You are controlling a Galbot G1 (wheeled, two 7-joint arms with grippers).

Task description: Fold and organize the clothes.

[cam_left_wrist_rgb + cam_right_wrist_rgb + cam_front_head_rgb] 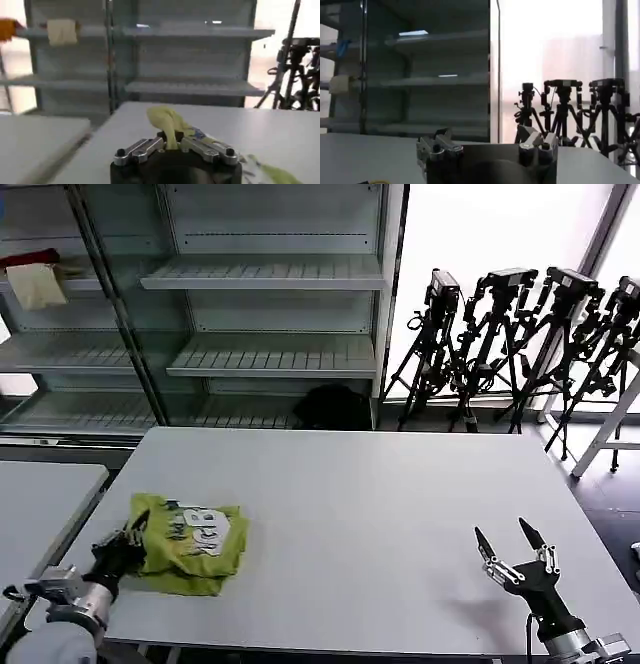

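With our left gripper (pixel 128 536) pinched on the near-left edge of the lime T-shirt (pixel 190 542), bundled print-up at the white table's (pixel 380 514) near-left corner, we should draw the fold across low and slow, while our right gripper (pixel 512 550) waits spread wide near-right.

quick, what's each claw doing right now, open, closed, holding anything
Left claw: closed on the yellow-green T-shirt, at its left edge.
Right claw: open, holding nothing, above the table.

Lime yellow-green T-shirt (pixel 190 542), bunched, lettered print up, table's near-left part
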